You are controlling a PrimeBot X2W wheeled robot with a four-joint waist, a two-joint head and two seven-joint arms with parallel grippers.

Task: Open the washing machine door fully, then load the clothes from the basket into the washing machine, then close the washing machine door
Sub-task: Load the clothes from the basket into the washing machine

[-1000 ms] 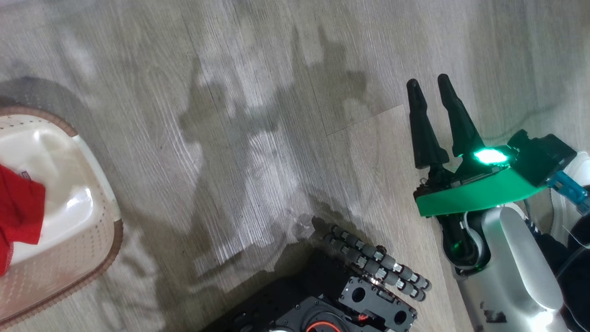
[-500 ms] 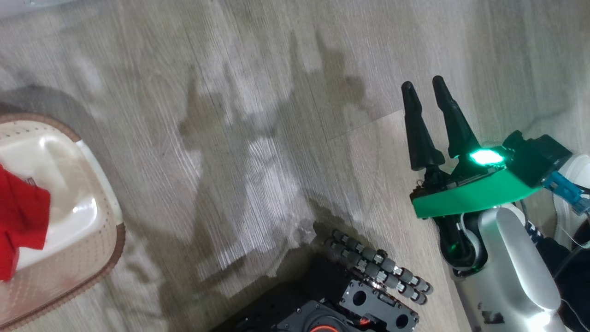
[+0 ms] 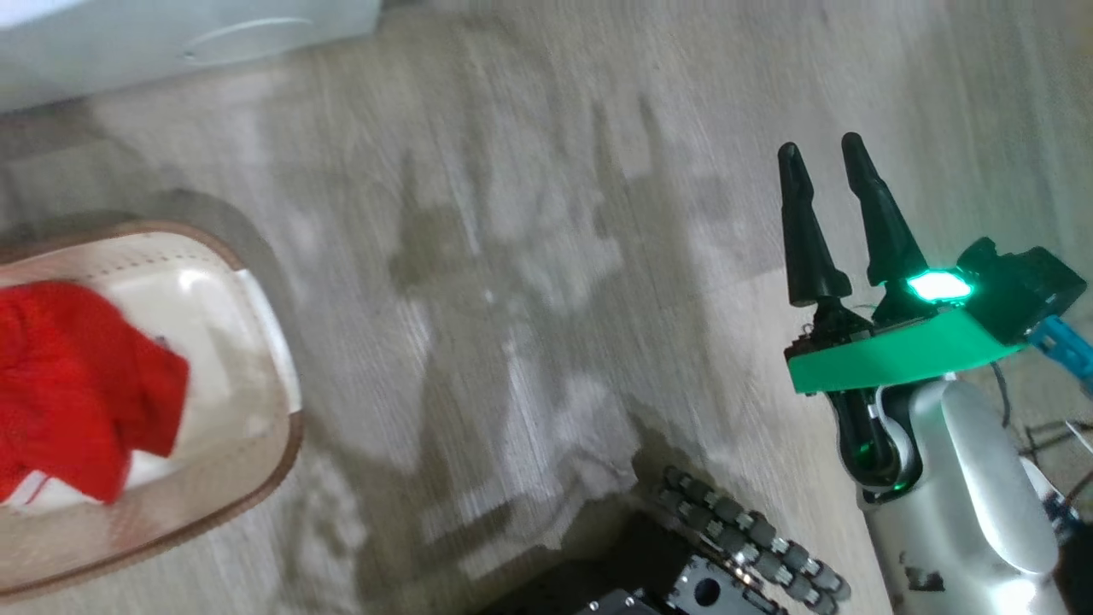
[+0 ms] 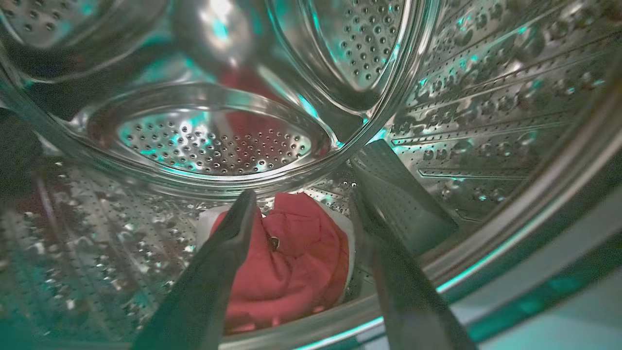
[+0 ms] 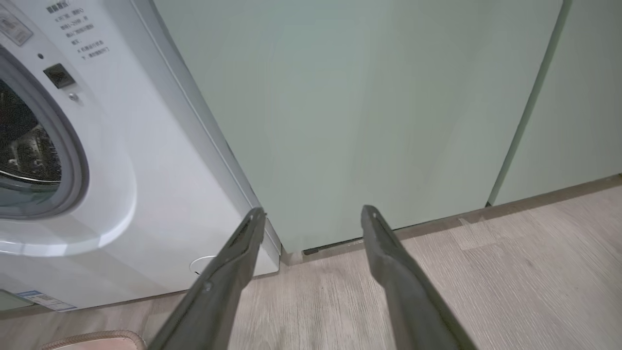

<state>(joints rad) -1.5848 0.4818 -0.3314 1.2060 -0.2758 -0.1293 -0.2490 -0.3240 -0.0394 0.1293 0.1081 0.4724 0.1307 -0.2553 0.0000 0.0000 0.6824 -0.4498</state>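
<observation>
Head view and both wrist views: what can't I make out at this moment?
- Basket, head view: cut by the left edge and blurred, so the count of clothes inside is unclear.
- Garment in the drum, left wrist view: partly behind fingers of the left hand.
- Sticker on the washer, right wrist view: text too small.

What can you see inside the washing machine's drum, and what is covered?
A red garment with white edging lies on the steel drum floor, between the left gripper's open fingers, beside a grey paddle. The fingers cover parts of it; anything beneath it is hidden.
</observation>
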